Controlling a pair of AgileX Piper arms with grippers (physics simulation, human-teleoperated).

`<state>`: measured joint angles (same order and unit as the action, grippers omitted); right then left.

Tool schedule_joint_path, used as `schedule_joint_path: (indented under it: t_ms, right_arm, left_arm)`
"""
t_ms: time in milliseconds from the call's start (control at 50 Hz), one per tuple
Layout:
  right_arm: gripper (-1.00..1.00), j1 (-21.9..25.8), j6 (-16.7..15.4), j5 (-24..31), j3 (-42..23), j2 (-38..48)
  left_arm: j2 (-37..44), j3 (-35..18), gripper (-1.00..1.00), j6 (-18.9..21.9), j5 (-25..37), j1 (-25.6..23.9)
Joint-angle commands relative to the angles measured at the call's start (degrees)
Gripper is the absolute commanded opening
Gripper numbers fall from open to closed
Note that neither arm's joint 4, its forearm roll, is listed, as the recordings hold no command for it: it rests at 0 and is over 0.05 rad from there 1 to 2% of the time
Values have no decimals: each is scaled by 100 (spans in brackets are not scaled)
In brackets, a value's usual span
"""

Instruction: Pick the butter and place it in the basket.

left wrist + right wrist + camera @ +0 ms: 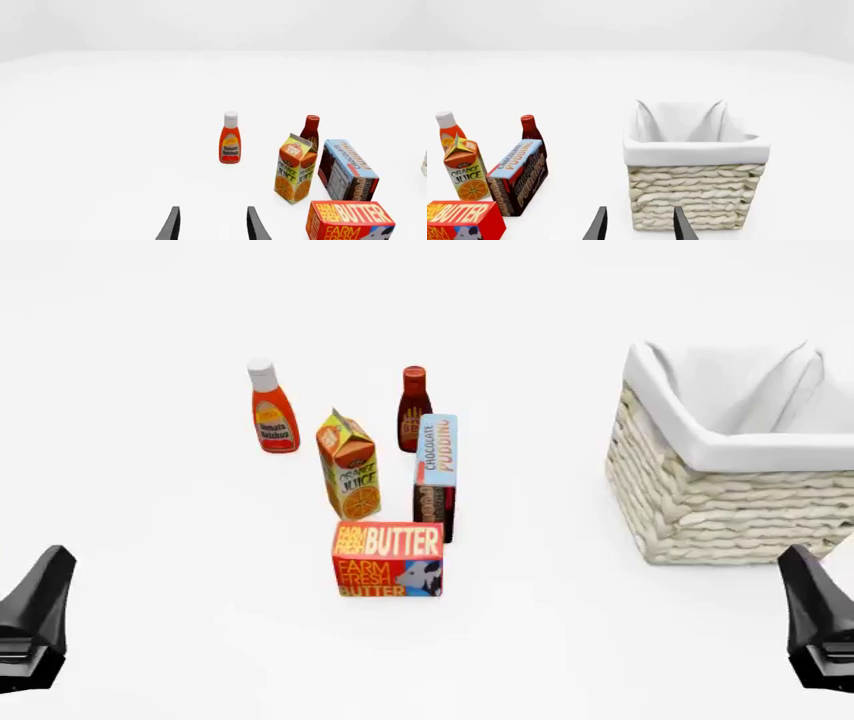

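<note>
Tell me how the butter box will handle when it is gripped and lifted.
The butter looks like a stiff, flat-sided box, so fingers should seat squarely. It sits low and wide, so tipping seems unlikely. Its smooth printed faces might slip a little.

From the left wrist camera your butter runs off the frame at 5 o'clock, so its lower face and the cow are clipped. In the front view the basket is cut at 3 o'clock. Small print on the ketchup bottle and the dark sauce bottle is too fine to read. The pudding box partly hides behind the butter.
</note>
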<state>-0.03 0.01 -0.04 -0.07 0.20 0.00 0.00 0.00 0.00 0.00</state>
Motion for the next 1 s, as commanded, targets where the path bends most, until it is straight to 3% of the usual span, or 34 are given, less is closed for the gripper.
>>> schedule_joint_path:
  t_ms: [20,520,740,800,880,1000]
  right_arm:
    - [100,4,-1,14,-14,29]
    - [100,285,-104,221,-261,3]
    - [100,724,-104,942,-1029,7]
    - [100,897,-260,1224,-1399,140]
    - [100,947,-234,1369,-1649,232]
    - [100,1217,-526,1656,-2390,761]
  left_arm:
    - [0,0,100,0,0,0]
    - [0,0,100,0,0,0]
    - [0,0,100,0,0,0]
    - [0,0,100,0,0,0]
    - [0,0,100,0,0,0]
    - [0,0,100,0,0,0]
